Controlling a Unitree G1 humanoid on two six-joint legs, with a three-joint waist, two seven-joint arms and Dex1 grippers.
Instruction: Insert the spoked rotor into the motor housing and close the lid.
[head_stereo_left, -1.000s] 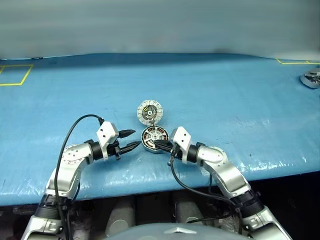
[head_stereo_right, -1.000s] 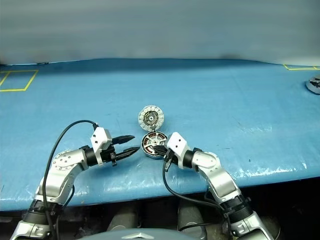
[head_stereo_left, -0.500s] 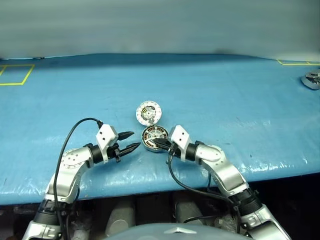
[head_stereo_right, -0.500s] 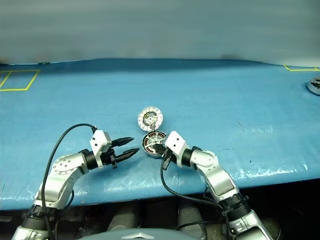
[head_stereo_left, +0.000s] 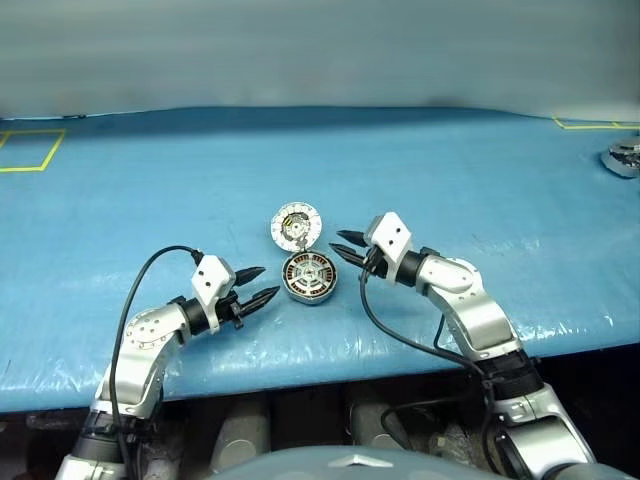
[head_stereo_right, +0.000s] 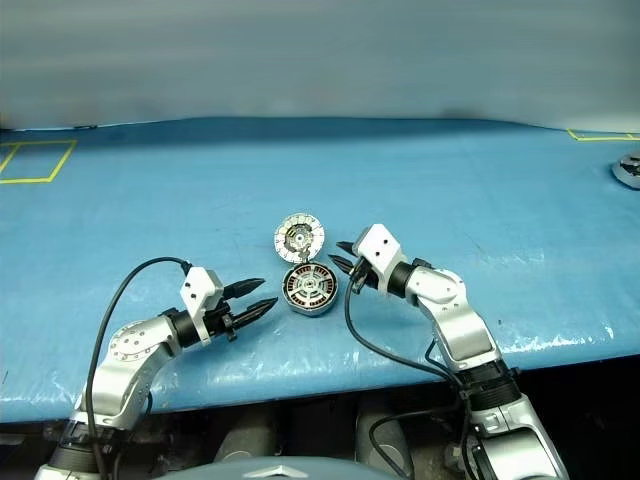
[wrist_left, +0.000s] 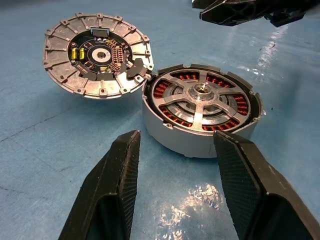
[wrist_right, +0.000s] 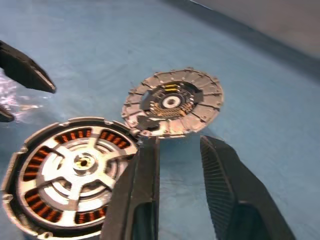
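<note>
The motor housing (head_stereo_left: 309, 277) is sitting on the blue table (head_stereo_left: 480, 190), with the spoked rotor (wrist_left: 200, 96) lying inside it over the copper windings. The lid (head_stereo_left: 296, 224) is resting just behind the housing, touching its rim. I am holding my left gripper (head_stereo_left: 262, 284) open beside the housing and my right gripper (head_stereo_left: 347, 246) open, empty, near the lid.
</note>
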